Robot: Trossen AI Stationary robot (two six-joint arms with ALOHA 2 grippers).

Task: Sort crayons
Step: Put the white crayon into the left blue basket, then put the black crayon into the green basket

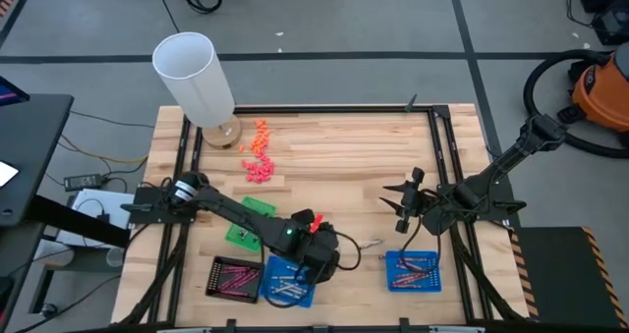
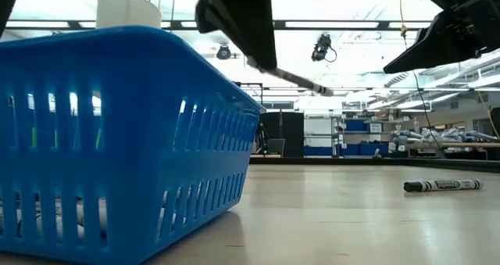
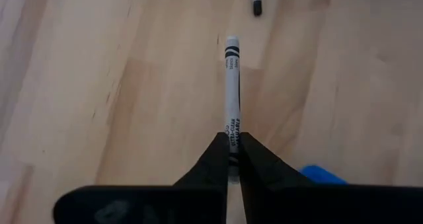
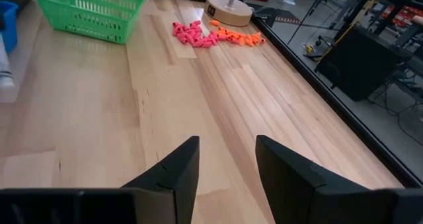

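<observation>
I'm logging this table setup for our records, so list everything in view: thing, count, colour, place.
held crayon: one, silvery-grey, clamped in the left gripper above the wood
loose crayon: one, dark, lying on the table between the two blue trays
blue trays: two, near edge, one centre-left, one at right, both holding crayons
dark tray: one, near edge, left of the blue ones, crayons inside
green basket: one, left of centre
chunky bits: a pile, pink and orange, far left
lamp: one, white shade, wooden base, far-left corner
table: one, light wood
left gripper: shut on the crayon, near centre-left
right gripper: open, empty, waiting at right
</observation>
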